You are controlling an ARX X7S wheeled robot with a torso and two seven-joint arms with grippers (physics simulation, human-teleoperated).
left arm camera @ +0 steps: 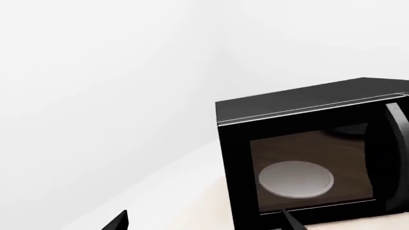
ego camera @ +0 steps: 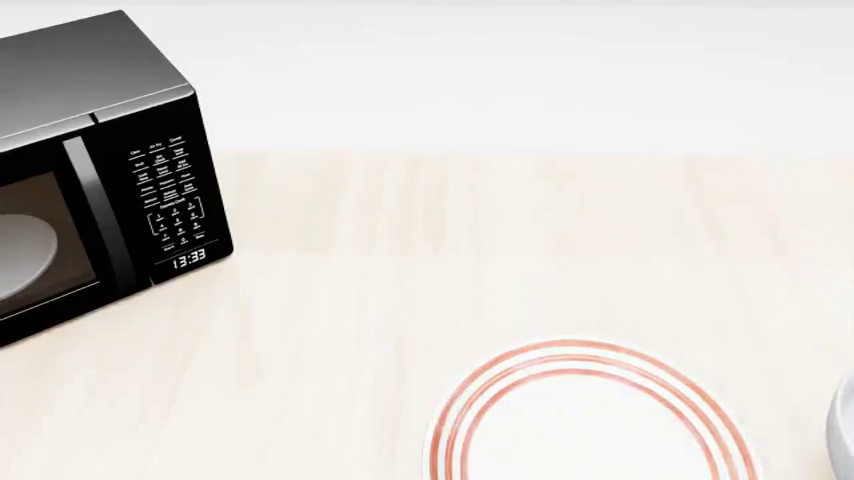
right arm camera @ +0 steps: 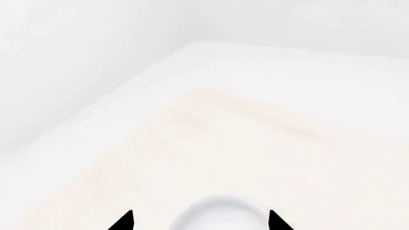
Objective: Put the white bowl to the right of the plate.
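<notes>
The plate (ego camera: 587, 352), white with thin red-orange rings, lies on the pale wooden counter at the bottom of the head view, partly cut off. A sliver of the white bowl (ego camera: 845, 428) shows at the right edge, to the right of the plate. In the right wrist view the bowl (right arm camera: 221, 214) sits between my two dark fingertips (right arm camera: 124, 221). My right gripper (right arm camera: 200, 222) is open, its tips clear of the bowl on both sides. My left gripper (left arm camera: 204, 223) is open and empty near the microwave. Neither gripper shows in the head view.
A black microwave (ego camera: 100, 170) stands at the far left of the counter (ego camera: 400, 260), door shut, with a pale disc (left arm camera: 296, 178) behind its glass. It fills the lower right of the left wrist view (left arm camera: 307, 120). A white wall runs behind the counter.
</notes>
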